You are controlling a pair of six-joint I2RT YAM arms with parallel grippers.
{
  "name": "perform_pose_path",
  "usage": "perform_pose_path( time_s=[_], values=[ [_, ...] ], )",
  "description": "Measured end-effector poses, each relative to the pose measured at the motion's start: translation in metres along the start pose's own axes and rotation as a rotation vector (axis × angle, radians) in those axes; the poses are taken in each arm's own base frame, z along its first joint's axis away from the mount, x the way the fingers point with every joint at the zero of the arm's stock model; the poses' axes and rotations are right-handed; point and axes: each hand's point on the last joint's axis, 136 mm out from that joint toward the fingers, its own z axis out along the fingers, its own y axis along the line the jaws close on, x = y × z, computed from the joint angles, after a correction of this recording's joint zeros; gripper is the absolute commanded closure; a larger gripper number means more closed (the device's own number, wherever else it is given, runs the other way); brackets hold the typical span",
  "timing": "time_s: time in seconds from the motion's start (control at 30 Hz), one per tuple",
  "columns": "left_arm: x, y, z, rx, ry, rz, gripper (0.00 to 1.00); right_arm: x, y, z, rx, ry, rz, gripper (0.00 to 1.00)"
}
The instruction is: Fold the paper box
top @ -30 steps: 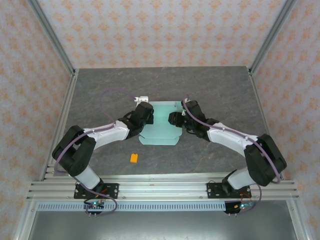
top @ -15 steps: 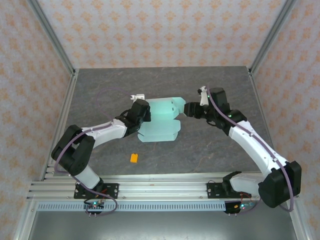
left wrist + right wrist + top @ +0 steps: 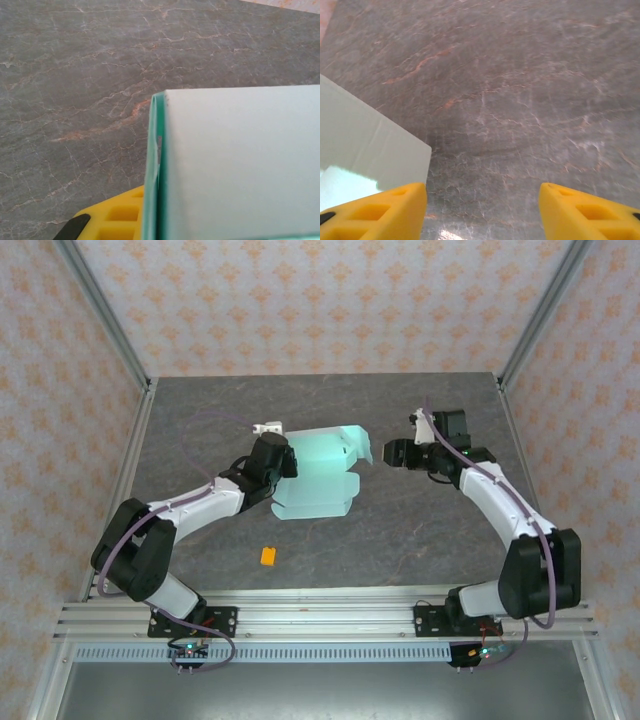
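We note the left claw (image 3: 285, 462) pinched shut on the left edge of the paper box (image 3: 318, 478), mid-surface (image 3: 420, 530). Just right of it, the right claw (image 3: 389, 453) stands wide, gripping nothing.

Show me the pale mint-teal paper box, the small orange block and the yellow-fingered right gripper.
pale mint-teal paper box (image 3: 320, 485): top view, middle of its flat panel.
small orange block (image 3: 268, 556): top view, its centre.
right gripper (image 3: 482, 195): right wrist view, midway between its open yellow fingers.

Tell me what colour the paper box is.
The paper box is pale mint-teal, clearest from the top external view.
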Motion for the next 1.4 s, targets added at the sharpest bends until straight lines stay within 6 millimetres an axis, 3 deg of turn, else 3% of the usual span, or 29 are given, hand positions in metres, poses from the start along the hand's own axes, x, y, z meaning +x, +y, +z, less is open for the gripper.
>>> perform_pose_path(
  time_s=[0.2, 0.43, 0.87, 1.4],
  values=[
    [0.004, 0.000, 0.000, 0.004, 0.019, 0.004, 1.00, -0.012, 0.017, 0.011, -0.125, -0.047, -0.135, 0.38],
    [0.007, -0.002, 0.000, 0.015, 0.033, 0.006, 1.00, 0.000, 0.031, 0.028, -0.260, 0.001, -0.194, 0.40],
    [0.008, -0.004, 0.000, 0.025, 0.039, 0.009, 1.00, 0.013, 0.064, 0.036, -0.394, 0.037, -0.274, 0.44],
    [0.009, -0.006, 0.000, 0.041, 0.046, 0.009, 1.00, 0.017, 0.089, 0.035, -0.466, 0.047, -0.326, 0.48]
  ],
)
